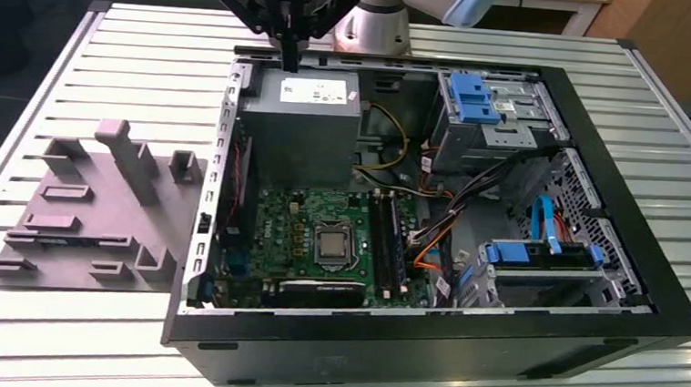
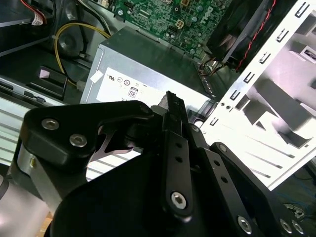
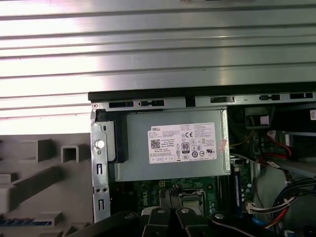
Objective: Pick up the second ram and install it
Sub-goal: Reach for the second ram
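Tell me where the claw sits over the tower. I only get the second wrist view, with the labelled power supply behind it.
Observer: In the exterior view the claw hangs over the power supply, close to the rim of the open case.
Operator: Where are the memory slots from there?
Observer: The long black memory slots lie on the motherboard beyond the power supply, at the exterior view's right of the processor socket.

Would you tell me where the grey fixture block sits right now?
In the exterior view, the grey fixture block lies on the slatted table at the exterior view's left, beside the side wall of the open computer case.
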Controlling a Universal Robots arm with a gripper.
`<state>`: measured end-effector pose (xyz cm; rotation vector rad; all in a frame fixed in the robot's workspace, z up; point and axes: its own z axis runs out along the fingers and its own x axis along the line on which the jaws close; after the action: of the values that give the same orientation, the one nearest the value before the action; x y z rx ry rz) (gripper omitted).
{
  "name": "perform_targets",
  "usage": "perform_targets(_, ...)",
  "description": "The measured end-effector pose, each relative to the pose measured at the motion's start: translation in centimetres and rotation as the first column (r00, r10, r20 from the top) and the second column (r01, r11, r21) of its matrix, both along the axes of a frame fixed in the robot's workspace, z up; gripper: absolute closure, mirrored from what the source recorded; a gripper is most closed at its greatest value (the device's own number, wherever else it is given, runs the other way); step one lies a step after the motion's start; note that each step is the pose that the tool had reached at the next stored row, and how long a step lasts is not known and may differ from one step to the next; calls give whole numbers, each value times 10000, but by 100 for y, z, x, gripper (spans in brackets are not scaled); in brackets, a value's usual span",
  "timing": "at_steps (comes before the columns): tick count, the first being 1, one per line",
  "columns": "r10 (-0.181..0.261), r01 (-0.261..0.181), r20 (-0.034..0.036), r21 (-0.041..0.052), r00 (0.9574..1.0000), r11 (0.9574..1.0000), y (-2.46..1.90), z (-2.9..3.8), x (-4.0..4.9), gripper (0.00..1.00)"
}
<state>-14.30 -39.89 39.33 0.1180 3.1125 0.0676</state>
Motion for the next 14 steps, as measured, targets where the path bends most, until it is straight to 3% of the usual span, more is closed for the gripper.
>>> perform_targets(14,0,0,0,1,10000,10000,0,0,-80,89)
